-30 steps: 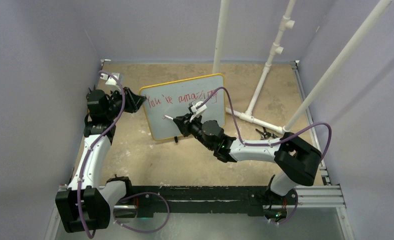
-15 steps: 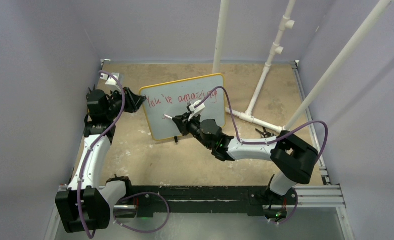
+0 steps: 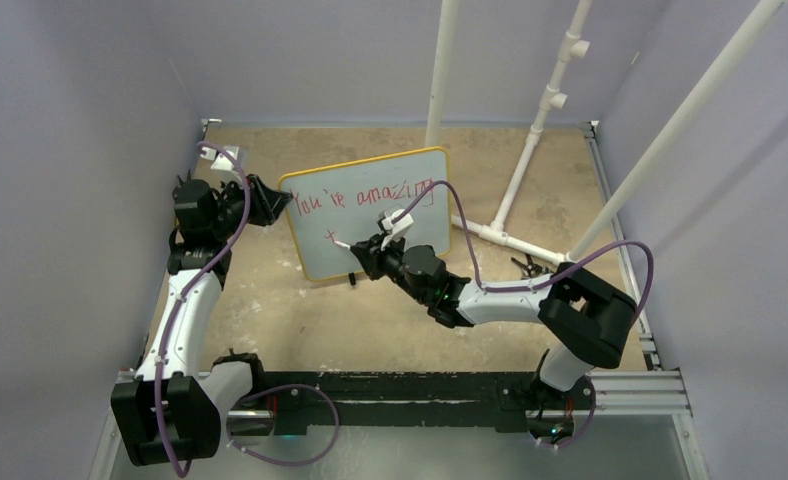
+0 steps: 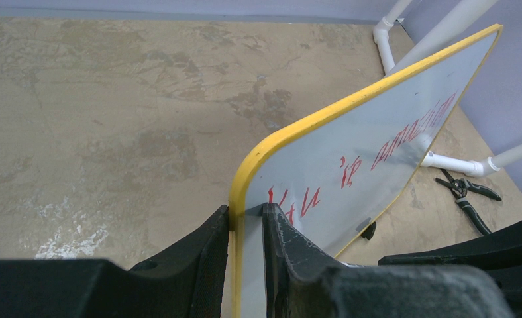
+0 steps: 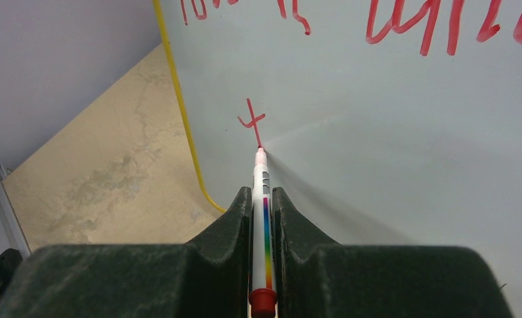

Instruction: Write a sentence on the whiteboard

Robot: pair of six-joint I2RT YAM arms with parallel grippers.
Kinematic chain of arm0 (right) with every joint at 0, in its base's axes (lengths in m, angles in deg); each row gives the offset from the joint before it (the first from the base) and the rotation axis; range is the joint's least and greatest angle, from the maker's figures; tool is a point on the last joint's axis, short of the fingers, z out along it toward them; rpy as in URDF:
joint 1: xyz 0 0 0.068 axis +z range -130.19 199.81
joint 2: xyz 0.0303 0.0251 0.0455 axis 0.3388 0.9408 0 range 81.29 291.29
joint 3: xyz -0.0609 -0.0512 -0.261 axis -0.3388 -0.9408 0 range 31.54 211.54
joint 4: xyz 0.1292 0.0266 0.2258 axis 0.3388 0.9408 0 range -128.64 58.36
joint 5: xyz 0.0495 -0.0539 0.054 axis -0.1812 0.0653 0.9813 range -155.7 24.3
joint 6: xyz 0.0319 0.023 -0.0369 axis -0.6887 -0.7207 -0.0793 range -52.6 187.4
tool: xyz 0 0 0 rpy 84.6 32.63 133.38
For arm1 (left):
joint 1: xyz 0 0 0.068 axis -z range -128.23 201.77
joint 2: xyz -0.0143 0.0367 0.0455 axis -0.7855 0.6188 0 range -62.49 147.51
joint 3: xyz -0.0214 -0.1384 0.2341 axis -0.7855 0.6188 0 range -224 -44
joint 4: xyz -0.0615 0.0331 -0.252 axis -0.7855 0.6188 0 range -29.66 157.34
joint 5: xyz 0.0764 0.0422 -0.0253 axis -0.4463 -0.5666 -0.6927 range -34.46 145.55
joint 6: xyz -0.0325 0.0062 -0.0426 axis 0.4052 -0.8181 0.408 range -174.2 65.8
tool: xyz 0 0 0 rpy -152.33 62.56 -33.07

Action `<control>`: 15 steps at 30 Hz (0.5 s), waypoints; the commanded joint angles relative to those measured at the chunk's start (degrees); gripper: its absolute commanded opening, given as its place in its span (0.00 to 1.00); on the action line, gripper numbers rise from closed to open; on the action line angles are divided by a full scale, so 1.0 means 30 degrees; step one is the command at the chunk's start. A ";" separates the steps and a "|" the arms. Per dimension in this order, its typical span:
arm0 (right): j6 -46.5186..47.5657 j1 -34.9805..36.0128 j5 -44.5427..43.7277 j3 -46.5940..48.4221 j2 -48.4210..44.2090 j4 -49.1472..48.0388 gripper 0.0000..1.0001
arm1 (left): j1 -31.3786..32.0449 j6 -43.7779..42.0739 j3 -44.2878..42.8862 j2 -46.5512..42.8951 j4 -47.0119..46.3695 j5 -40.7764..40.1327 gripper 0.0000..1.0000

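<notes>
Whiteboard [image 3: 360, 220] edge clamped between left fingers [image 4: 192, 265]; right fingers [image 5: 228, 232] pinch marker [image 5: 261, 199], tip touching.

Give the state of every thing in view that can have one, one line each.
whiteboard: standing tilted, "You're amazing" in red, a "t" started below.
marker: uncapped, tip on the whiteboard under the "t".
left gripper: shut on the whiteboard's yellow edge.
right gripper: shut on the marker.
pliers: lying on the table, untouched.

Top camera looks down from behind; both wrist cameras sit close, all sharing the whiteboard [image 3: 355, 215].
</notes>
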 commanded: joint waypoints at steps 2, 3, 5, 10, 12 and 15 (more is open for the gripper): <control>-0.0142 -0.0242 -0.1188 0.0012 -0.0296 0.0538 0.00 | -0.0074 0.0010 0.0042 -0.0244 -0.0503 0.0321 0.24; -0.0244 -0.0243 -0.1237 0.0041 -0.0431 0.0748 0.00 | -0.0059 0.0010 0.0035 -0.0225 -0.0503 0.0317 0.24; -0.0248 -0.0241 -0.1277 0.0029 -0.0748 0.0948 0.00 | -0.0072 0.0010 0.0043 -0.0215 -0.0503 0.0317 0.24; 0.0473 -0.0243 -0.0791 -0.0399 -0.1829 -0.0357 0.00 | -0.0050 0.0010 0.0028 -0.0185 -0.0503 0.0321 0.24; 0.0354 -0.0243 0.0061 -0.0572 -0.2209 -0.0624 0.00 | -0.0072 0.0010 0.0043 -0.0176 -0.0517 0.0321 0.23; 0.0349 -0.0243 -0.0159 -0.0534 -0.2322 -0.0460 0.00 | -0.0057 0.0013 0.0028 -0.0185 -0.0504 0.0321 0.24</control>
